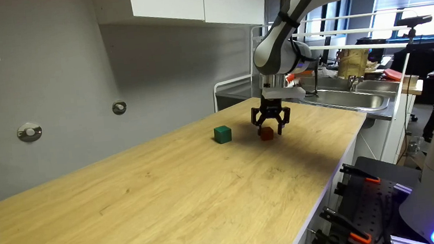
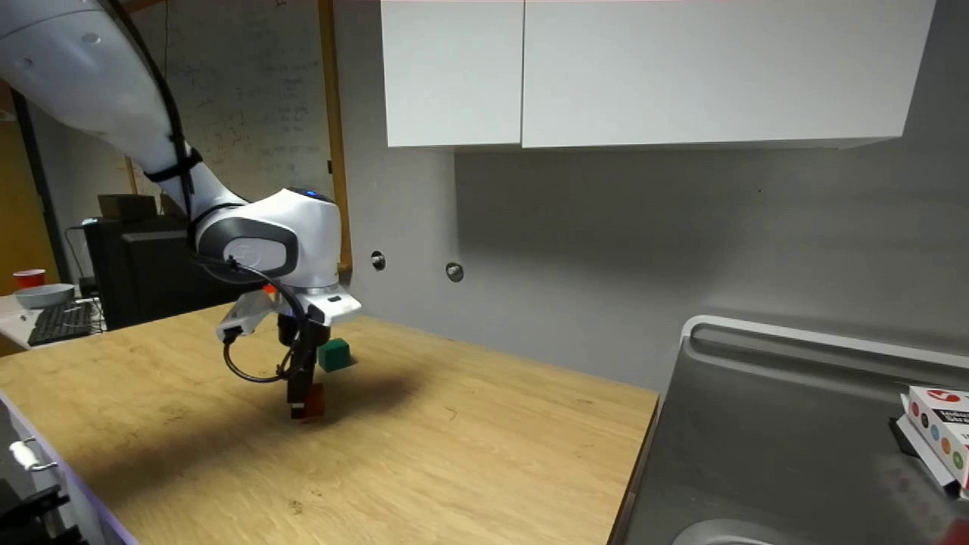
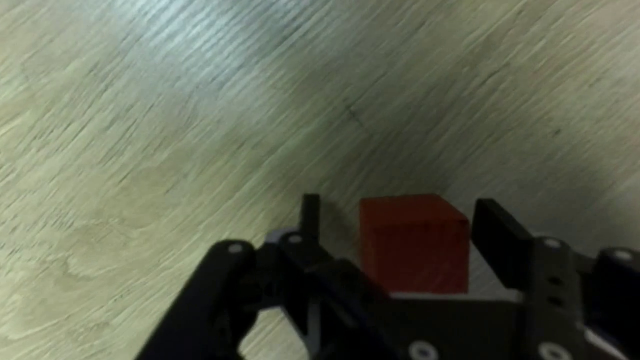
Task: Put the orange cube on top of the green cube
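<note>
Orange cube [image 1: 267, 133] between spread fingers [image 3: 500, 245], off-centre

Table [image 1: 149, 206]: wood, bears the orange cube and runs on well past it. Arm [image 1: 278, 40]: bends down from above; gripper [image 1: 269, 131] points downward, astride the orange cube. Fingers apart, one each side of it, gripping nothing. Green cube [image 1: 223, 134]: on the table, near the orange cube but apart, outside the fingers. Orange cube: seemingly flat on the wood, sides roughly even, so no long axis to follow. Smallest and most telling: the gaps. In the wrist view the near finger stands just beside the orange cube's face, contact uncertain; the far finger [image 3: 310, 215] leaves a plain gap. Judgement: closing now would probably nudge the orange cube toward the far finger before both bear on it.
</note>
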Controlling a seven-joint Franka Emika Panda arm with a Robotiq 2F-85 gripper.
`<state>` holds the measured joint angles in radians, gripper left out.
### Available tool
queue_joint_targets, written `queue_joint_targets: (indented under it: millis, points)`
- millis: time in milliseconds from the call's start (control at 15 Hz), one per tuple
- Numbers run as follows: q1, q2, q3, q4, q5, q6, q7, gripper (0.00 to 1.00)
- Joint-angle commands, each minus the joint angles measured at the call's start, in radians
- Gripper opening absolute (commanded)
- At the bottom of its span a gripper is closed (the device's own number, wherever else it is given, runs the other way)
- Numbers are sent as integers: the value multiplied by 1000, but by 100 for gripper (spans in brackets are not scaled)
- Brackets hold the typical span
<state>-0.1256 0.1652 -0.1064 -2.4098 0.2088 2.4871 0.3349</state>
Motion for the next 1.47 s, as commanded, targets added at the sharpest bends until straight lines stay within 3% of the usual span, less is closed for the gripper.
queue_joint_targets:
  millis: [0, 267, 333, 1400]
  points:
    - [0, 37, -3, 48, 28, -19, -33, 50]
    - [9, 41, 0, 82, 17, -31, -24, 21]
    - [13, 40, 1, 93, 11, -33, -20, 19]
    - [151, 101, 72, 312, -45, -109, 8, 19]
